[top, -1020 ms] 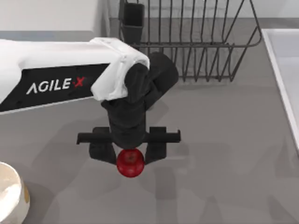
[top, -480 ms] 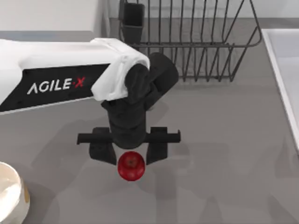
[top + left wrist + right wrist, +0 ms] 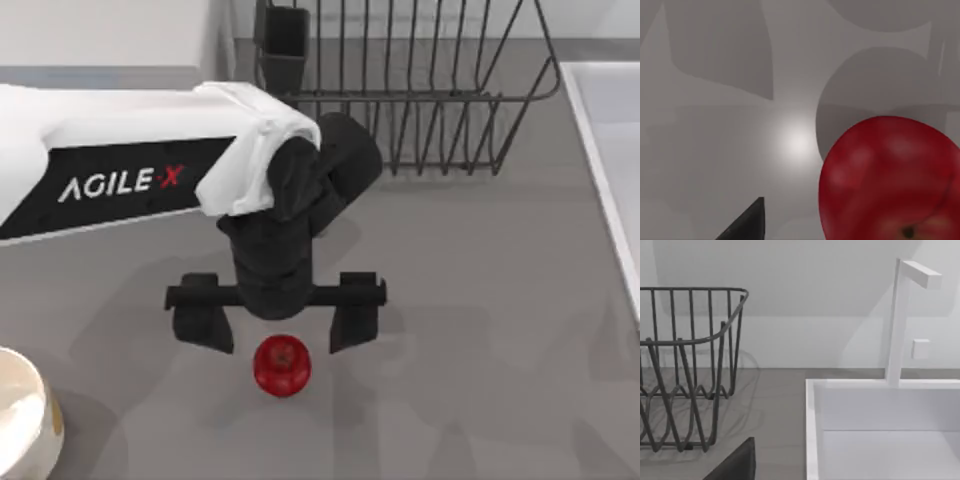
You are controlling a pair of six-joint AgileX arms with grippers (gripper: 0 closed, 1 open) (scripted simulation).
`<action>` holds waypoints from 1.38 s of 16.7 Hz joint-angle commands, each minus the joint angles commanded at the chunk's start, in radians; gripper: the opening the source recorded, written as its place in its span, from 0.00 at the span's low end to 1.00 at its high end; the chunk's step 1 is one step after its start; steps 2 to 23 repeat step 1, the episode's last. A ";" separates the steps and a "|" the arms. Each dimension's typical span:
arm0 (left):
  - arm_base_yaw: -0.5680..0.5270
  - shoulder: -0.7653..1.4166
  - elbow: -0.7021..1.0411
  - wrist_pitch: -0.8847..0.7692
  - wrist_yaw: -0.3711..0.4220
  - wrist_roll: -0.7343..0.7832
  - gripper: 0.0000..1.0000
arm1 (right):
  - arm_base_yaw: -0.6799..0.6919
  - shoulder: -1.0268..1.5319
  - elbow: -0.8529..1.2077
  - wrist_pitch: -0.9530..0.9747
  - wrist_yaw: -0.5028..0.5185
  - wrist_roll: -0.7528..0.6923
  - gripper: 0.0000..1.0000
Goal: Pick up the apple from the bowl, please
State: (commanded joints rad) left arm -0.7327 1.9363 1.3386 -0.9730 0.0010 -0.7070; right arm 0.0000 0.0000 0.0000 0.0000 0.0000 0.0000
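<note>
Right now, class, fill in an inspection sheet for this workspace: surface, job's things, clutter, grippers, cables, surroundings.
Surface: smooth grey table, shadows across it.
Job's things: small glossy red apple lying on the table, outside the round cream-white bowl at the top view's lower left.
Clutter: dark wire rack at the back.
Grippers: left gripper open just above the apple, fingers apart and not touching it; right gripper's dark fingertip near the white sink.
Cables: nothing seen.
Surroundings: white wall, white faucet.

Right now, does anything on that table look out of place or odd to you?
One thing: the apple sits on the bare grey table, well apart from the bowl at the table's left edge. The left tool hangs over it with fingers spread wide, not gripping. Nothing looks spilled or broken.
</note>
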 joint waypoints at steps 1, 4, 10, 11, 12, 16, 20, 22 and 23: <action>0.000 0.000 0.000 0.000 0.000 0.000 1.00 | 0.000 0.000 0.000 0.000 0.000 0.000 1.00; 0.000 0.000 0.000 0.000 0.000 0.000 1.00 | 0.000 0.000 0.000 0.000 0.000 0.000 1.00; 0.000 0.000 0.000 0.000 0.000 0.000 1.00 | 0.000 0.000 0.000 0.000 0.000 0.000 1.00; 0.000 0.000 0.000 0.000 0.000 0.000 1.00 | 0.000 0.000 0.000 0.000 0.000 0.000 1.00; 0.000 0.000 0.000 0.000 0.000 0.000 1.00 | 0.000 0.000 0.000 0.000 0.000 0.000 1.00; 0.000 0.000 0.000 0.000 0.000 0.000 1.00 | 0.000 0.000 0.000 0.000 0.000 0.000 1.00; 0.000 0.000 0.000 0.000 0.000 0.000 1.00 | 0.000 0.000 0.000 0.000 0.000 0.000 1.00; 0.000 0.000 0.000 0.000 0.000 0.000 1.00 | 0.000 0.000 0.000 0.000 0.000 0.000 1.00; 0.000 0.000 0.000 0.000 0.000 0.000 1.00 | 0.000 0.000 0.000 0.000 0.000 0.000 1.00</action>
